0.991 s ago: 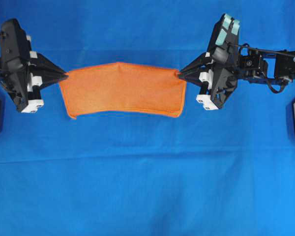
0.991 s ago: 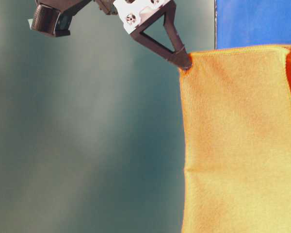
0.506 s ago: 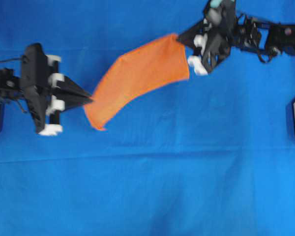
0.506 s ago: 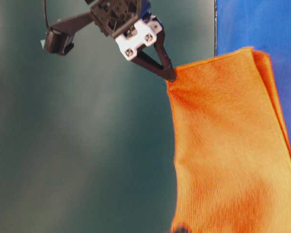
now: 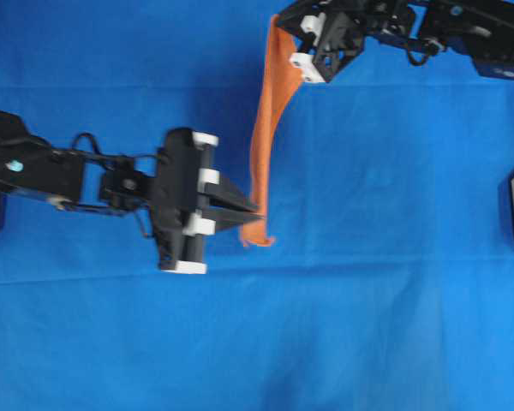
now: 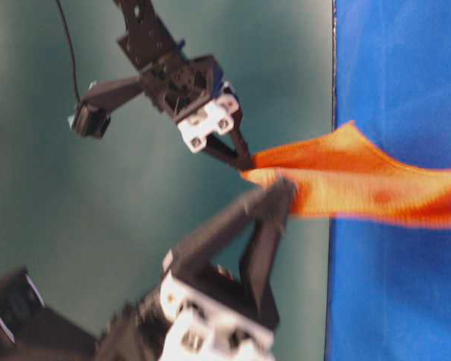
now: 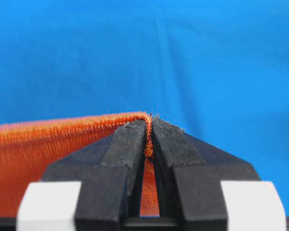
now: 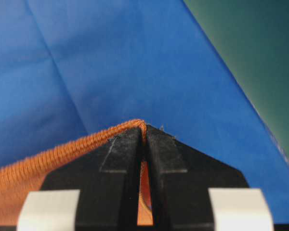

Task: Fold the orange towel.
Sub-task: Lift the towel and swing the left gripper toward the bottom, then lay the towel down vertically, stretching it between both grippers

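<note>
Though blurred, orange towel [image 5: 263, 128] unlabelled

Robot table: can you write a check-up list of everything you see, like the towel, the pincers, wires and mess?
Surface: blue cloth covers the table, with faint creases.
Job's things: orange towel hangs stretched between both pincers, off the surface.
Clutter: nothing seen.
Grippers: left pincer shut on one towel corner; right pincer shut on another corner.
Cables: black cable loops by the left arm; more on the right arm.
Surroundings: dark green backdrop beyond the table.
</note>
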Action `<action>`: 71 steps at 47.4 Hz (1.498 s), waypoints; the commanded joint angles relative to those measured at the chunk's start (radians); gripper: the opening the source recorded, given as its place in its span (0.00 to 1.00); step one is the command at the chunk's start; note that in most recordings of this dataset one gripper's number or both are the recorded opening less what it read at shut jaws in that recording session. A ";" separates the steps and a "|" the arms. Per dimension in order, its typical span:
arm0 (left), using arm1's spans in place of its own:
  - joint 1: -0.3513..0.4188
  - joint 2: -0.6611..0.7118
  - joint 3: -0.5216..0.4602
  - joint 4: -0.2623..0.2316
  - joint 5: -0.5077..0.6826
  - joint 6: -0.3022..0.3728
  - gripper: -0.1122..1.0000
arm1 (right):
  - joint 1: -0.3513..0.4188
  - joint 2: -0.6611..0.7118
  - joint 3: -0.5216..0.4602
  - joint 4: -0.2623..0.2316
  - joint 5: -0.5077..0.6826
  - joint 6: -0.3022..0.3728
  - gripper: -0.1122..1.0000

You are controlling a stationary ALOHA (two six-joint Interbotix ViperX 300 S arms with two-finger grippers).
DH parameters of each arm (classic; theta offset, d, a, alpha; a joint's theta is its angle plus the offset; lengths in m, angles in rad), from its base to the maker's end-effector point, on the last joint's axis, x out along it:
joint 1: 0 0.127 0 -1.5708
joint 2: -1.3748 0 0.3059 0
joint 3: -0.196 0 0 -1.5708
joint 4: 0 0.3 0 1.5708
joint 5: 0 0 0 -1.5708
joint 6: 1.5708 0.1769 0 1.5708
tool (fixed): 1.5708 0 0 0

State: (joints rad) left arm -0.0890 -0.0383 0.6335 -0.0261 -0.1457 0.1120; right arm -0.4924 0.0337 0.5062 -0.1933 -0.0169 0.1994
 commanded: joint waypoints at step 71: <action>-0.080 0.259 -0.199 -0.005 -0.074 -0.017 0.13 | -0.057 -0.100 0.189 -0.006 -0.034 0.005 0.13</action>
State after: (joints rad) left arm -0.1135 0.2777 0.4004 -0.0307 -0.1933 0.1181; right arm -0.5446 -0.0966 0.7532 -0.1979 -0.0230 0.2025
